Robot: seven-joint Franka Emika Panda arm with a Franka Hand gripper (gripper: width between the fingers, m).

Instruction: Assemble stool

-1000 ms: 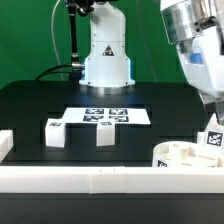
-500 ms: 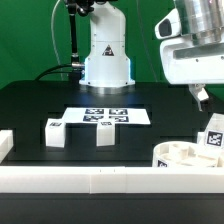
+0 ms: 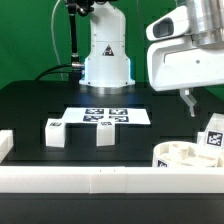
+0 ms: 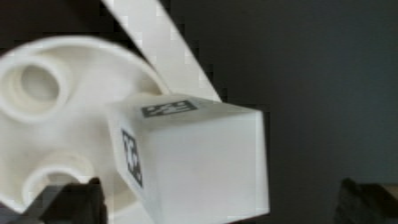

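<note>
Two loose legs, the outer leg (image 3: pixel 55 133) and the middle leg (image 3: pixel 104 134), are waiting beside the marker board (image 3: pixel 105 116) while the third leg (image 3: pixel 213 135) is leaning against the seat disc (image 3: pixel 178 156) and the gripper (image 3: pixel 188 101) is hovering above with jaws apart and empty, so the next move is probably calling for grasping the leaning leg.

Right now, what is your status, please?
Gripper open, empty, above leg. Leg tilted at seat. Two spare legs on table. Nothing between gripper and leg.
</note>
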